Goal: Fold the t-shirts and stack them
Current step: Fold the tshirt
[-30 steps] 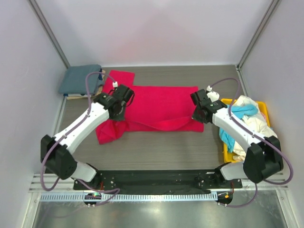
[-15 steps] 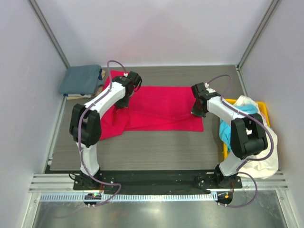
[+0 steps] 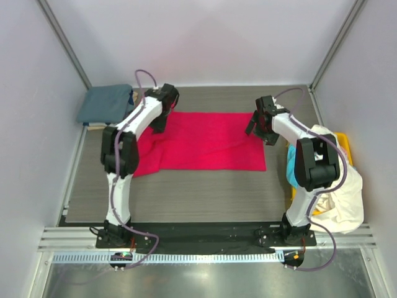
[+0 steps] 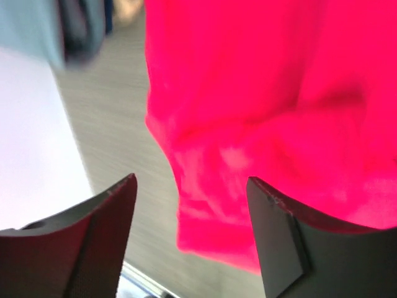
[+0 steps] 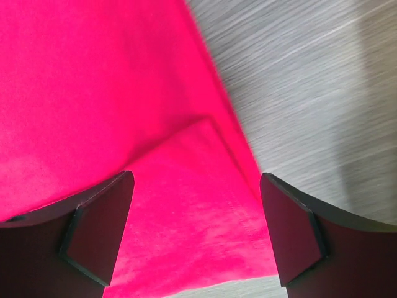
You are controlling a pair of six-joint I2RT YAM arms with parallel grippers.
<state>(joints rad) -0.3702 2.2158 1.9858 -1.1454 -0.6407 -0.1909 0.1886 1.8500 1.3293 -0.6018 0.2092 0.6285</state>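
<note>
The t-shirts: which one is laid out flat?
The red-pink t-shirt, spread across the middle. The blue-grey t-shirt sits folded at the far left; the cream-white t-shirt is heaped in the yellow bin.

In the overhead view the left arm [image 3: 133,121] lies across the upper left corner of the bright red-pink cloth t-shirt [image 3: 211,141] and hides that part. Under the folded slate blue-grey t-shirt [image 3: 104,104] only a thin tan cloth edge [image 3: 99,126] shows. At the right, the cream-white cloth [image 3: 341,198] and the right arm [image 3: 310,155] cover most of the yellow plastic bin [image 3: 345,149] and the cyan cloth [image 3: 291,166]. Both wrist views are blurred. The red-pink t-shirt runs off their top edges, and their lower edges crop the left gripper [image 4: 189,239] and right gripper [image 5: 195,230]. In the left wrist view the blue-grey t-shirt is only a smear at the upper left.
</note>
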